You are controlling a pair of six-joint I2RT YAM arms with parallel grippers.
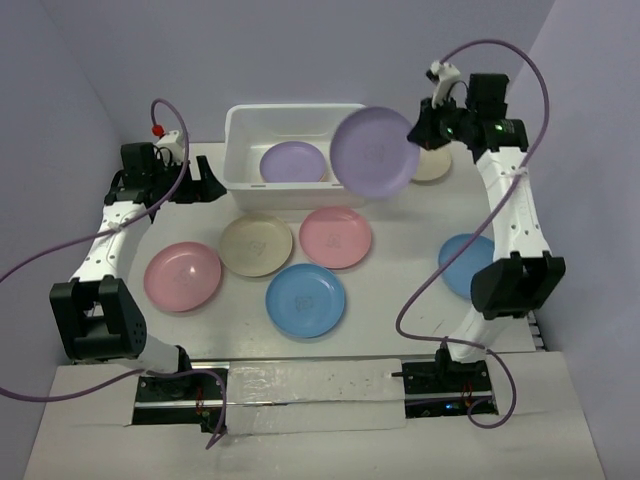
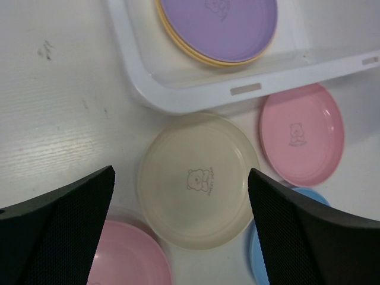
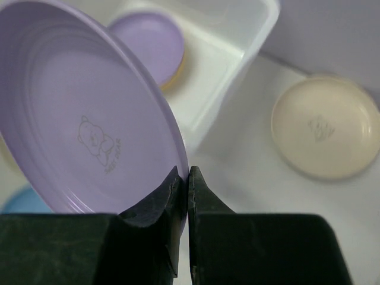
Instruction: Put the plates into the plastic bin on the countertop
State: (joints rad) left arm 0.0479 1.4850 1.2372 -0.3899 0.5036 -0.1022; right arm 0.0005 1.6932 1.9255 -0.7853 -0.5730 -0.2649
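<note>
My right gripper (image 1: 418, 132) is shut on the rim of a lilac plate (image 1: 373, 155), held tilted in the air over the right end of the white plastic bin (image 1: 240, 125); in the right wrist view the gripper (image 3: 188, 175) pinches that plate (image 3: 83, 119). Inside the bin lies a lilac plate (image 1: 293, 161) on an orange-yellow one (image 2: 184, 44). On the countertop lie a cream plate (image 1: 256, 244), two pink plates (image 1: 335, 236) (image 1: 182, 276), and two blue plates (image 1: 305, 300) (image 1: 466, 262). My left gripper (image 2: 181, 237) is open and empty above the cream plate (image 2: 199, 181).
Another cream plate (image 1: 436, 165) lies at the back right, beside the bin, partly under my right wrist; it also shows in the right wrist view (image 3: 323, 127). Lilac-grey walls bound the countertop on the left, back and right.
</note>
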